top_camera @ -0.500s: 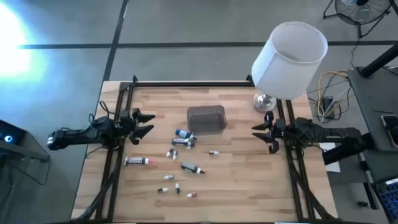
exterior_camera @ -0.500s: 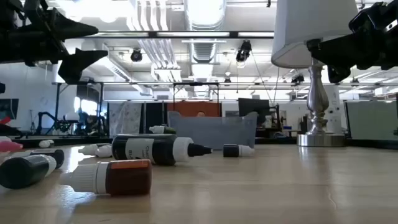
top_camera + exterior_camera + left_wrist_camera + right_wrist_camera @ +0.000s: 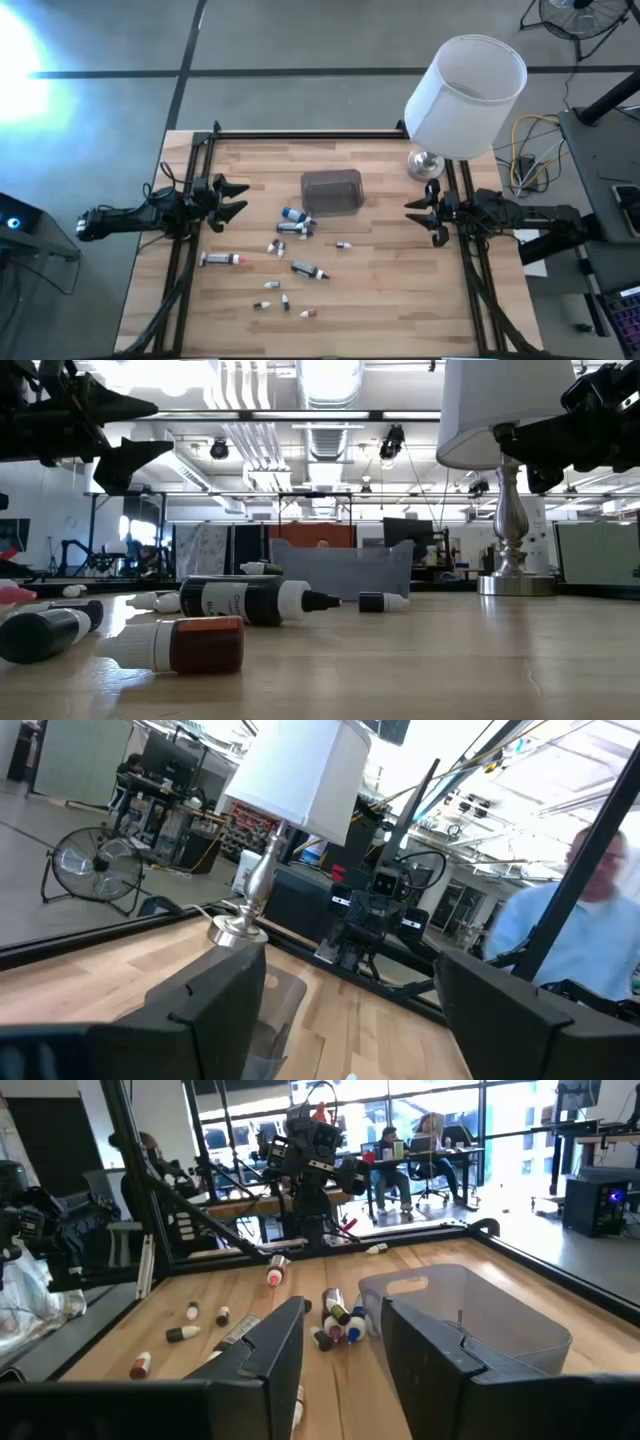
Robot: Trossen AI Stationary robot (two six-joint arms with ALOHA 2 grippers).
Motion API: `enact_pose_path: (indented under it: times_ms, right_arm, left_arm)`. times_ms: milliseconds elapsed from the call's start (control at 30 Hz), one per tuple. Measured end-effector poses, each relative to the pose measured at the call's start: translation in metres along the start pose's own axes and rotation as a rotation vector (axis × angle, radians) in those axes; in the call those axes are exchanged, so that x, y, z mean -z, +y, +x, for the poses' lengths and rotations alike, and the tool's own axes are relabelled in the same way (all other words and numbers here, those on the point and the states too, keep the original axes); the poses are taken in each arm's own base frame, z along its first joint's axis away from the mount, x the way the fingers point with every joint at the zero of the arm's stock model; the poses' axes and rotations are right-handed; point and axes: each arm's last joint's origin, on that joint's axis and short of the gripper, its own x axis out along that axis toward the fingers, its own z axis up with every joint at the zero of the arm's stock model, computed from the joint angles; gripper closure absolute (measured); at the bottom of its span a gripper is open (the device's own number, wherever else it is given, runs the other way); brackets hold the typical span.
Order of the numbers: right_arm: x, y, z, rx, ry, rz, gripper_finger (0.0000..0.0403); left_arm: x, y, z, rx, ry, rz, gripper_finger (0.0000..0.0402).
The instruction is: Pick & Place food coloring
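The high view is showing the whole wooden table from above. The left gripper is hovering at the table's left edge with its fingers spread wide apart and nothing between them. The right gripper is hovering at the right edge, its fingers standing a little apart and holding nothing. The food coloring bottles are lying scattered on the wood between the two grippers, most of them in front of a grey tub, which is sitting near the table's middle. One pink-tipped tube is lying apart from the others, nearer the left arm. A lamp with a white shade is standing at the far right corner.

The low view is adding what the overhead picture is hiding: the bottles are lying on their sides, a dark bottle with a white neck resting behind a white-tipped brown one, and both grippers are hanging well above the table top.

The left wrist view is showing the lamp's silver base standing just beside the tub's wall, and a person in a pale shirt beyond the table.

The right wrist view is also looking into the tub; no bottle is visible inside it, and a cluster of bottles is lying just beside its near wall.
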Motion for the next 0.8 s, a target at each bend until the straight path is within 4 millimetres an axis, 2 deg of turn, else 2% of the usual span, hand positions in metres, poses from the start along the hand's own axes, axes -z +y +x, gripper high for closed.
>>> enact_pose_path:
  times_ms: [500, 567, 633, 700, 800]
  right_arm:
    - [-0.001, 0.000, 0.000, -0.002, -0.012, 0.020, 0.0283]
    - [-0.002, 0.001, 0.000, -0.030, -0.010, 0.138, 0.0282]
    - [-0.001, 0.004, 0.000, -0.130, 0.029, 0.298, 0.0280]
    - [0.002, 0.008, 0.001, -0.237, 0.112, 0.441, 0.0279]
    - [0.013, 0.011, 0.007, -0.241, 0.279, 0.531, 0.0278]
  left_arm:
    - [0.000, 0.000, 0.000, 0.000, 0.000, 0.000, 0.0134]
    - [0.000, 0.000, 0.000, 0.000, 0.000, 0.000, 0.0134]
    - [0.000, 0.000, 0.000, 0.000, 0.000, 0.000, 0.0134]
    - [0.000, 0.000, 0.000, 0.000, 0.000, 0.000, 0.0134]
    - [0.000, 0.000, 0.000, 0.000, 0.000, 0.000, 0.0134]
